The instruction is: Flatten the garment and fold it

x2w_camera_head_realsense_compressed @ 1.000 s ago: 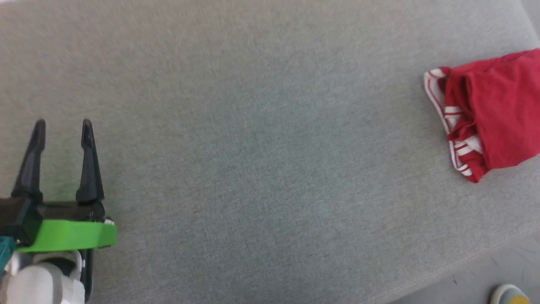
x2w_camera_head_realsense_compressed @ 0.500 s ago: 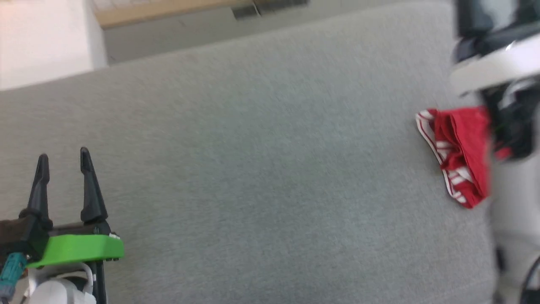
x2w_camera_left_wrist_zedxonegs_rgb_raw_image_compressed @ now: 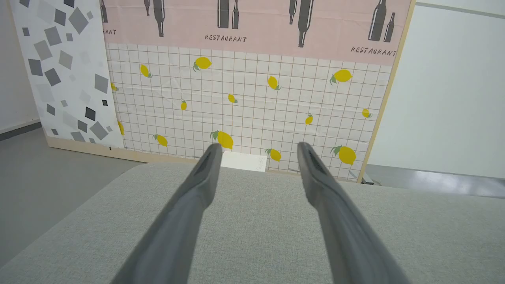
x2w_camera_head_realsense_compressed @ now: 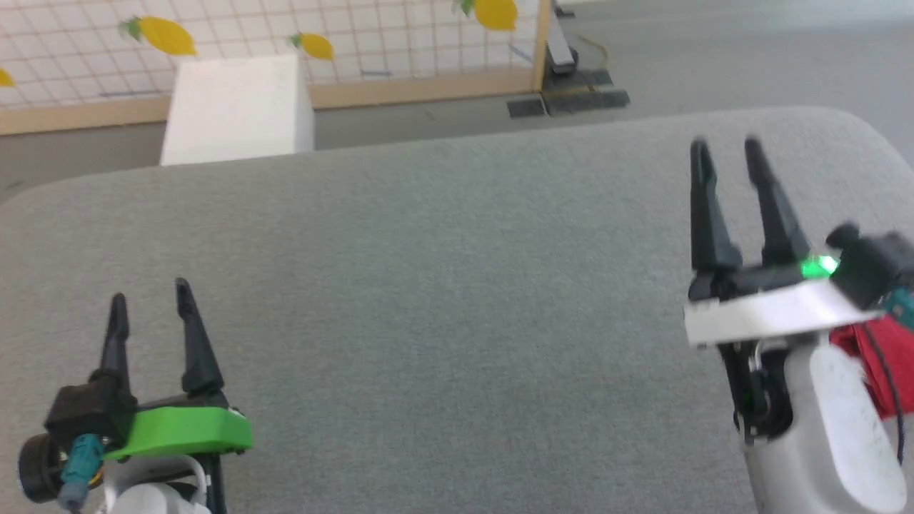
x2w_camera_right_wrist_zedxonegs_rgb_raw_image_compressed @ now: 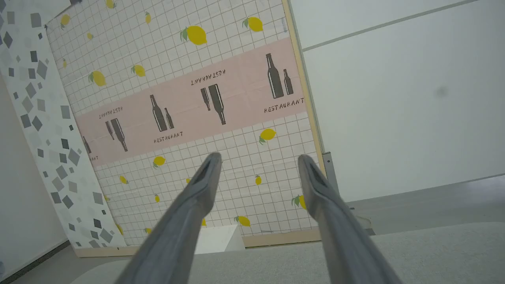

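Only a bunched red patch of the garment (x2w_camera_head_realsense_compressed: 882,360) shows at the right edge of the head view, mostly hidden behind my right arm. My right gripper (x2w_camera_head_realsense_compressed: 726,146) is raised in front of it, open and empty, fingers pointing to the table's far edge; the same open pair (x2w_camera_right_wrist_zedxonegs_rgb_raw_image_compressed: 256,157) frames the wall in the right wrist view. At the lower left my left gripper (x2w_camera_head_realsense_compressed: 150,298) is open above the grey table (x2w_camera_head_realsense_compressed: 443,285), and its fingers (x2w_camera_left_wrist_zedxonegs_rgb_raw_image_compressed: 256,146) have nothing between them.
A white box (x2w_camera_head_realsense_compressed: 239,107) stands on the floor beyond the table's far edge. Behind it is a lemon-patterned partition (x2w_camera_head_realsense_compressed: 321,36) with a wooden frame. The table's rounded far corners show at left and right, with grey floor (x2w_camera_head_realsense_compressed: 714,50) beyond.
The camera has tilted up, bringing the far wall and floor into the picture. My right arm has come in at the right and now covers most of the garment.
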